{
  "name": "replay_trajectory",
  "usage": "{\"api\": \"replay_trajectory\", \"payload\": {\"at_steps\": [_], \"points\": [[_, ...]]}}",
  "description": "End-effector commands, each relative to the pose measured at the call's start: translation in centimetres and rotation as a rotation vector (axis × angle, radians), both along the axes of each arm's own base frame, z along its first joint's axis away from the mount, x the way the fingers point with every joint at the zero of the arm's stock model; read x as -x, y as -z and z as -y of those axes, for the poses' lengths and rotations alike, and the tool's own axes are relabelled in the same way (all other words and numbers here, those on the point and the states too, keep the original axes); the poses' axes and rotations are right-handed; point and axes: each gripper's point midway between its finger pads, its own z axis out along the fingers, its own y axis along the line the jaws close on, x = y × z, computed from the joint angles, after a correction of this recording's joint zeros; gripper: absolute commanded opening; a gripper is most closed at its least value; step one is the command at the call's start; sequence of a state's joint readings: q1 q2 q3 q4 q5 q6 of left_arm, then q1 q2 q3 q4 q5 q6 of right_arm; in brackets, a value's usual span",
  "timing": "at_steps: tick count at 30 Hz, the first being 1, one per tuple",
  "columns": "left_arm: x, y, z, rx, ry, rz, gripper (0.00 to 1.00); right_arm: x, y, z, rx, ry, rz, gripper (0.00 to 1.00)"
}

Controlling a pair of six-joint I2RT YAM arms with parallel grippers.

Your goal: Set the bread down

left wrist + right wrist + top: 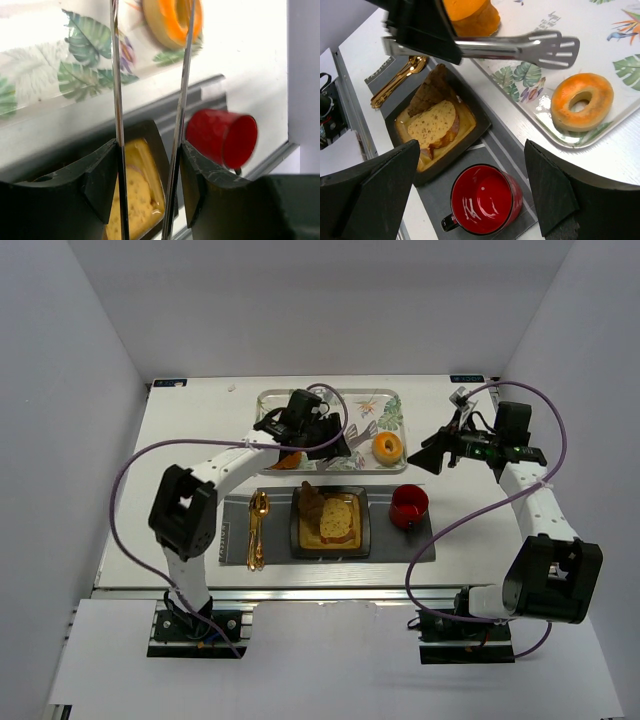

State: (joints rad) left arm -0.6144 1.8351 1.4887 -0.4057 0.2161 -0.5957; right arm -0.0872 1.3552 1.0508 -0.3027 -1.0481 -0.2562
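**Left claw (149,170) clamped on tongs (520,47); bread (432,127) in black square dish (467,142)**

Fingers of the left claw fill the bottom of its wrist view. The two steel arms of the tongs run up between them, one against each inner face, so the claw is closed on the tongs.

Bread: a pale seeded slice lies in the black square dish, leaning on a darker brown piece at the far corner, with a yellow layer beneath.

The dish sits on a grey placemat (505,150). A red cup (485,200) stands on the same mat, just right of the dish. Gold cutlery (400,77) lies on the mat's left end.

Beyond the mat, a leaf-print tray (620,30) rests on the white worktop (200,430). The tongs' tips hang over the tray, close together, near an orange ring doughnut (580,100) at the tray's near right. An orange-brown bun (470,15) sits by the tray's near left edge, partly hidden under the left claw.

The right claw (435,452) hovers right of the tray, above the worktop, fingers spread wide.
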Motion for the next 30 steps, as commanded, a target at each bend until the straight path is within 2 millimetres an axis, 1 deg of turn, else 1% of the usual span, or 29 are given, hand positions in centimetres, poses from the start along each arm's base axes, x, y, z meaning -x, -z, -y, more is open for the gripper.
{"api": "replay_trajectory", "payload": {"at_steps": [1, 2, 3, 5, 6, 9, 10, 11, 14, 15, 18, 19, 22, 23, 25, 26, 29, 30], "points": [[-2.1, -2.9, 1.8, 0.096, 0.035, 0.033, 0.6, -0.3, -1.3, 0.6, -0.003, 0.029, 0.049, 0.89], [-2.2, -2.3, 2.0, 0.08, 0.047, 0.018, 0.6, -0.2, -1.1, 0.6, -0.005, 0.029, 0.043, 0.89], [-2.4, -1.0, 2.3, 0.069, 0.058, -0.008, 0.6, -0.2, -1.1, 0.7, -0.005, 0.032, 0.042, 0.89], [-2.7, -1.1, 2.8, 0.074, 0.075, -0.01, 0.6, -0.2, -1.0, 1.0, -0.007, 0.038, 0.04, 0.89], [-2.5, -0.5, 3.2, 0.081, 0.095, -0.029, 0.6, -0.1, -0.8, 1.0, -0.009, 0.037, 0.036, 0.89], [-2.1, -0.1, 3.7, 0.105, 0.13, -0.05, 0.6, -0.2, -0.7, 1.1, -0.011, 0.039, 0.035, 0.89], [-1.7, -0.3, 4.0, 0.123, 0.147, -0.058, 0.59, -0.2, -0.7, 1.2, -0.011, 0.04, 0.036, 0.89], [-1.6, 0.1, 3.9, 0.125, 0.149, -0.064, 0.59, -0.3, -0.7, 1.2, -0.011, 0.04, 0.035, 0.89], [-1.0, 0.2, 3.8, 0.133, 0.158, -0.072, 0.58, -0.3, -0.7, 1.2, -0.013, 0.038, 0.035, 0.89], [-0.6, 0.7, 3.7, 0.127, 0.161, -0.086, 0.58, -0.3, -0.7, 1.1, -0.013, 0.036, 0.036, 0.89], [0.0, 1.4, 3.2, 0.107, 0.167, -0.108, 0.51, -0.3, -0.8, 1.1, -0.015, 0.034, 0.039, 0.89], [0.4, 1.7, 3.0, 0.093, 0.173, -0.116, 0.44, -0.3, -0.9, 1.1, -0.016, 0.033, 0.04, 0.89], [0.8, 2.3, 2.5, 0.067, 0.178, -0.13, 0.32, -0.3, -1.0, 1.1, -0.019, 0.029, 0.04, 0.89], [0.7, 2.2, 2.4, 0.066, 0.178, -0.125, 0.26, -0.2, -1.0, 1.1, -0.019, 0.029, 0.042, 0.89], [1.0, 2.3, 2.4, 0.065, 0.182, -0.125, 0.21, -0.2, -1.0, 1.1, -0.019, 0.029, 0.042, 0.89], [1.0, 1.9, 2.4, 0.071, 0.186, -0.115, 0.16, -0.2, -1.0, 1.0, -0.02, 0.028, 0.042, 0.89], [1.1, 0.0, 2.4, 0.102, 0.191, -0.077, 0.08, 0.0, -1.1, 1.0, -0.019, 0.024, 0.041, 0.89], [1.2, -2.1, 2.2, 0.121, 0.187, -0.032, 0.05, 0.0, -1.0, 1.0, -0.017, 0.026, 0.04, 0.89]]}}
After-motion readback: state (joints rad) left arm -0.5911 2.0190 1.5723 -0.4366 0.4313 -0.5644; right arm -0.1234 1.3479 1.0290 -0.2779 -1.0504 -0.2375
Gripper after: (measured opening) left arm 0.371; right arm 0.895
